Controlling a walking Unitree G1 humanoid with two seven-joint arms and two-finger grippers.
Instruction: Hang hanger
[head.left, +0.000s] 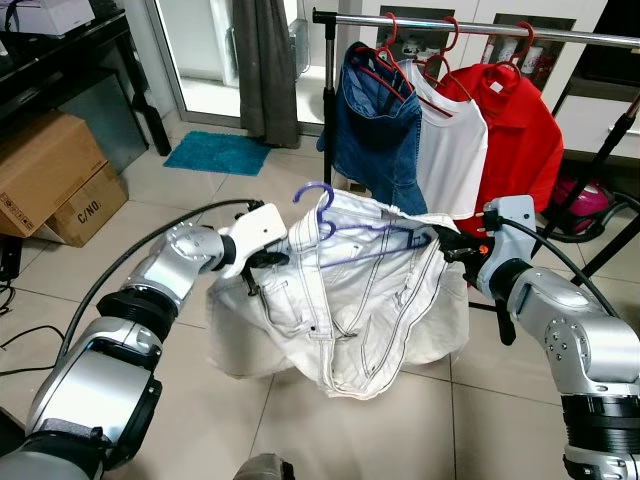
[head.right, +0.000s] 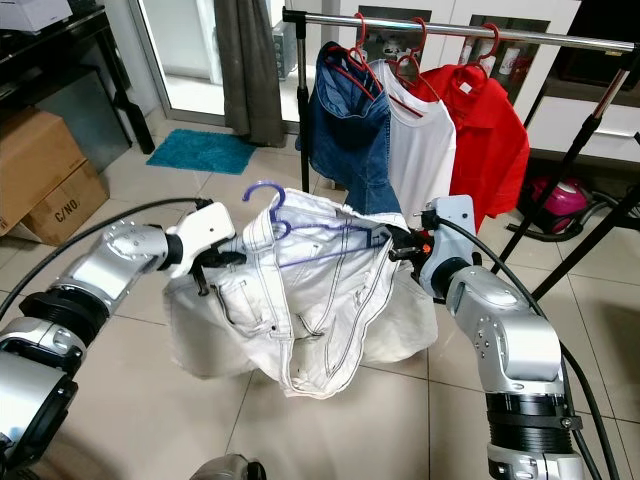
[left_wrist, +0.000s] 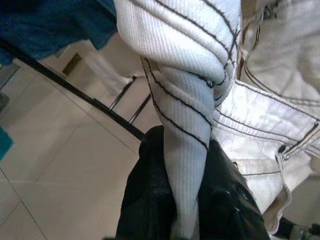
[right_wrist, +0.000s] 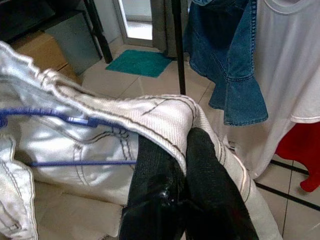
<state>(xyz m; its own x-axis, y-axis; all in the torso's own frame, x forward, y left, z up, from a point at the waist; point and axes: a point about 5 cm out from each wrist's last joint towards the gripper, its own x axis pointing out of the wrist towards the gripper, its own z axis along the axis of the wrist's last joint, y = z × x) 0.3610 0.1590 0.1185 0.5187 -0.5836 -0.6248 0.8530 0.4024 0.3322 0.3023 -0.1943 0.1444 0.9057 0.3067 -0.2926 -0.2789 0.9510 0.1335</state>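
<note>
Rack (head.left: 480, 28) ahead — white garment (head.left: 340, 310), purple hanger (head.left: 330, 215) clamped between left tool (head.left: 262, 262), right tool (head.left: 447, 245).

A ribbed, matt white cloth with dark stitching is seen in the garment (head.left: 340, 310), draped on a thin purple plastic hanger (head.left: 345, 235). Glossy pale tiles make up the floor (head.left: 330, 430). The rail (head.left: 480, 30) is of smooth metal; the box (head.left: 55, 180) is of matt brown cardboard.

1. A purple plastic hanger (head.left: 345, 232) sits tilted inside a white garment, its hook (head.left: 318, 196) free at the upper left.
2. The white garment with dark stitching (head.left: 340, 300) sags in the middle, held aloft near the clothes rail (head.left: 480, 28), which stands farther off.
</note>
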